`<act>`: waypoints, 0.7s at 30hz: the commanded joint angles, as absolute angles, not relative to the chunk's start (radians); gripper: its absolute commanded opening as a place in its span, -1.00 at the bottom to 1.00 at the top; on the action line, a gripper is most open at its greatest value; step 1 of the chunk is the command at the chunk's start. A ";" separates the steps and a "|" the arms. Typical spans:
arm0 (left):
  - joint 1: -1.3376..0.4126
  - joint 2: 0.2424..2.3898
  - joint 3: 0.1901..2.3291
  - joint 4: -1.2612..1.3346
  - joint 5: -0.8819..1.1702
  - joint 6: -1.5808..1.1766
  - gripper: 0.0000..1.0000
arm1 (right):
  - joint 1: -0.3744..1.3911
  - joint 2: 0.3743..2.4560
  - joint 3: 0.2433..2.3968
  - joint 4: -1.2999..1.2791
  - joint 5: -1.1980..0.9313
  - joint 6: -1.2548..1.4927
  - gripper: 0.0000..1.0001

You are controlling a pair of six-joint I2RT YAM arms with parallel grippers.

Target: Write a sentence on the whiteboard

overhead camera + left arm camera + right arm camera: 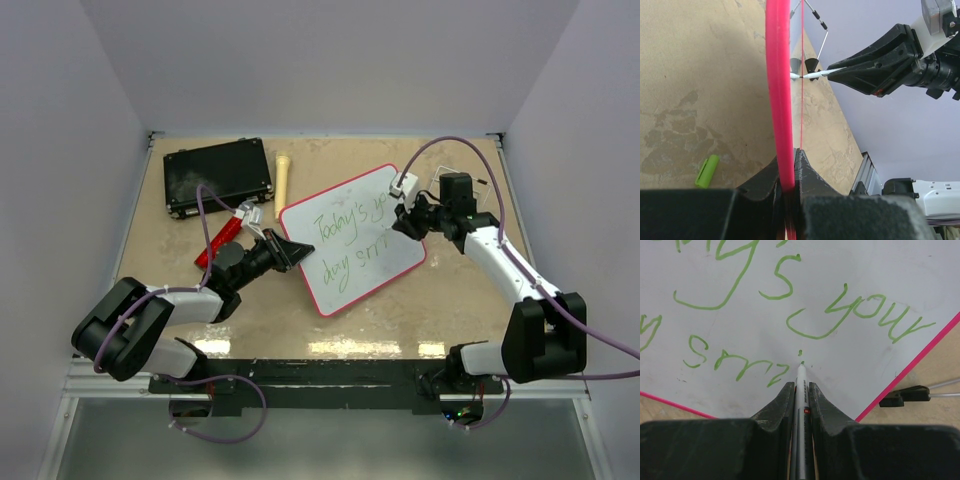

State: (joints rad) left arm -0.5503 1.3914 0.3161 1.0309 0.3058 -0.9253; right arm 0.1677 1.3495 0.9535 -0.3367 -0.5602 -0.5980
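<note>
The whiteboard (385, 205) lies tilted at the table's middle, white with a red-pink rim. The sentence (345, 232) runs across it in two green handwritten lines. My left gripper (295, 253) is shut on the board's left rim; in the left wrist view that rim (778, 95) stands edge-on between the jaws of the left gripper (790, 167). My right gripper (405, 222) is shut on a white marker (801, 390). The marker's tip touches the whiteboard (865, 275) just after the last green stroke of the sentence's (860, 310) lower line. The right gripper (800, 386) shows the marker between its jaws.
A black case (218, 176) lies at the back left, with a pale cylinder (283, 180) beside it. A red tool (222, 238) rests near my left arm. A green cap (707, 170) lies on the table. A black-tipped metal wire (905, 395) sticks out past the board's right edge.
</note>
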 commanded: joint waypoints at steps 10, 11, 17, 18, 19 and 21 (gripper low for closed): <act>-0.554 1.391 0.314 1.057 0.321 -0.848 -1.00 | 0.163 1.350 0.956 -0.451 -0.584 -0.699 -1.00; -0.554 1.393 0.314 1.058 0.321 -0.850 -1.00 | 0.164 1.350 0.953 -0.462 -0.587 -0.704 -1.00; -0.554 1.393 0.314 1.057 0.319 -0.848 -1.00 | 0.163 1.348 0.939 -0.494 -0.583 -0.727 -1.00; -0.554 1.393 0.314 1.057 0.321 -0.848 -1.00 | 0.163 1.347 0.937 -0.495 -0.577 -0.727 -1.00; -0.554 1.393 0.314 1.057 0.319 -0.848 -1.00 | 0.164 1.344 0.936 -0.494 -0.572 -0.727 -1.00; -0.554 1.391 0.314 1.057 0.319 -0.848 -1.00 | 0.163 1.345 0.936 -0.494 -0.558 -0.726 -1.00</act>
